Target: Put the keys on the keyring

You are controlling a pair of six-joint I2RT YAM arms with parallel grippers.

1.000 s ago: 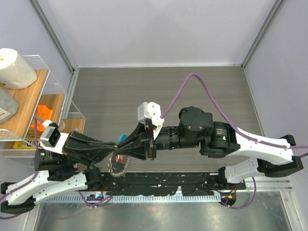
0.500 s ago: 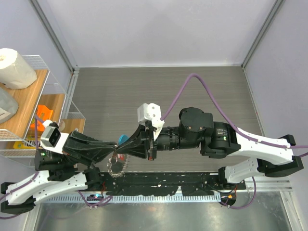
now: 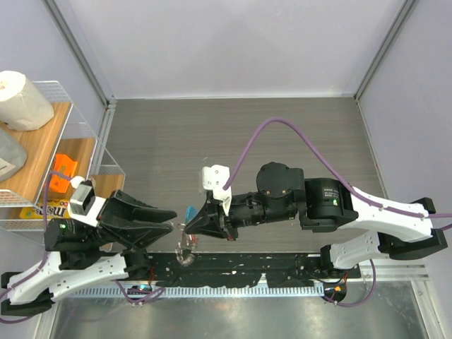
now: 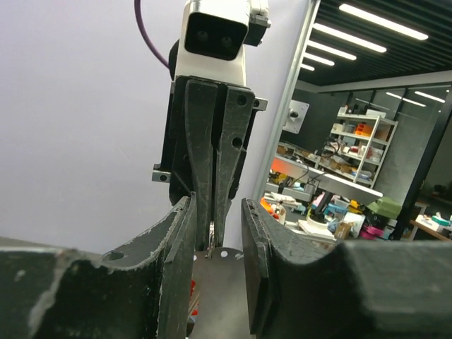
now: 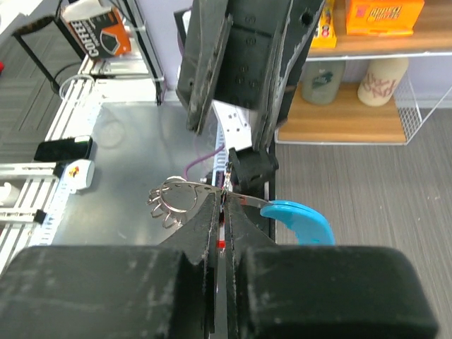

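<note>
Threading step, I judge: right pincer clamps the keyring above the tabletop, its blue tag just beside the tips and a red fleck, likely the key, between them; left pincer, partly open, faces it and next needs a chain grip.

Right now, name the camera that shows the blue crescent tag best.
Right wrist: the blue tag shows large and clear beside the right gripper, which is shut on the keyring. Top external shows only a small blue sliver at that gripper's tip. Left wrist does not show it.
</note>
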